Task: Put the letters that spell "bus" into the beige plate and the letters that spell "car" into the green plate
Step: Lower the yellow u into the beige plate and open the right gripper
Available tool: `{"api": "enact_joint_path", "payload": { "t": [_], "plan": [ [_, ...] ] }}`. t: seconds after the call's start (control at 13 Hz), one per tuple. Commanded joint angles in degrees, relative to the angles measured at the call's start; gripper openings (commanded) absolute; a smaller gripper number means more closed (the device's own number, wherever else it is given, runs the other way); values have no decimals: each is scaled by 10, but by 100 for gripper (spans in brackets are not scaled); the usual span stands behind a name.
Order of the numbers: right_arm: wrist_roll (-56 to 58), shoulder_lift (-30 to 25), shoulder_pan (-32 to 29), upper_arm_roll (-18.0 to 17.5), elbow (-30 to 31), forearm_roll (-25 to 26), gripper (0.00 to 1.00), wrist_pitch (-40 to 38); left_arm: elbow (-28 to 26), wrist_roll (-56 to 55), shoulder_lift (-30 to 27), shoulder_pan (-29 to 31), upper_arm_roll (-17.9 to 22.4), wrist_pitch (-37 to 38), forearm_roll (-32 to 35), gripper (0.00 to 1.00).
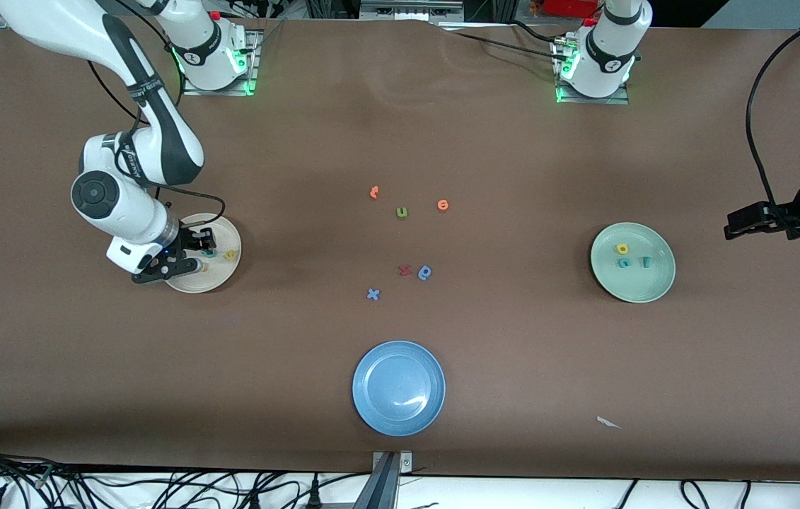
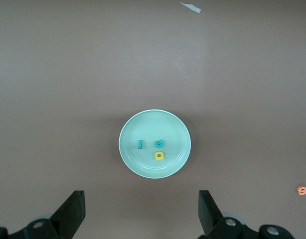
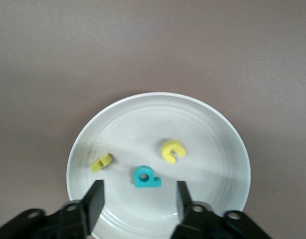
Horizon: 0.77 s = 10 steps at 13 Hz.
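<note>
The beige plate (image 1: 219, 279) lies toward the right arm's end of the table. On it are the teal b (image 3: 146, 178), the yellow u (image 3: 172, 151) and the yellow s (image 3: 101, 163). My right gripper (image 3: 140, 191) hangs low over this plate, open, and the b lies free on the plate just ahead of its fingertips. The green plate (image 1: 647, 286) holds the yellow a (image 2: 159, 156), the light-teal c (image 2: 159, 143) and the teal r (image 2: 140, 144). My left gripper (image 2: 142, 209) waits open and empty in the air, past the green plate toward the left arm's end.
A blue plate (image 1: 398, 387) sits near the front edge. Loose letters lie mid-table: an olive u (image 1: 402, 212), two orange ones (image 1: 373, 191), a red one (image 1: 404, 269), a blue one (image 1: 425, 272) and a blue x (image 1: 373, 294). A white scrap (image 1: 608, 423) lies near the front.
</note>
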State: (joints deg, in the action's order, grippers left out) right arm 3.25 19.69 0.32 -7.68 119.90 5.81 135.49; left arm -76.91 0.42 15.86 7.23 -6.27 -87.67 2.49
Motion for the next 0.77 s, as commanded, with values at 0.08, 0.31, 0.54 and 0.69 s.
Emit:
{"api": "enact_joint_path", "payload": {
  "t": [0.08,0.31,0.54,0.69],
  "plan": [
    [1,-38,-4,-6,2,-4,100,-47,-4,13,-14,-6,-1,0,-12,100],
    [-9,-72,-4,-6,-1,-5,100,-69,-4,15,-16,-6,-6,-1,-12,100],
    [-8,-91,-4,-5,-35,-5,100,-116,-8,5,-15,-7,-35,0,-6,100],
    [-8,-93,-4,-5,-70,-6,100,-164,-15,12,-11,-5,-38,1,-10,100]
  ]
}}
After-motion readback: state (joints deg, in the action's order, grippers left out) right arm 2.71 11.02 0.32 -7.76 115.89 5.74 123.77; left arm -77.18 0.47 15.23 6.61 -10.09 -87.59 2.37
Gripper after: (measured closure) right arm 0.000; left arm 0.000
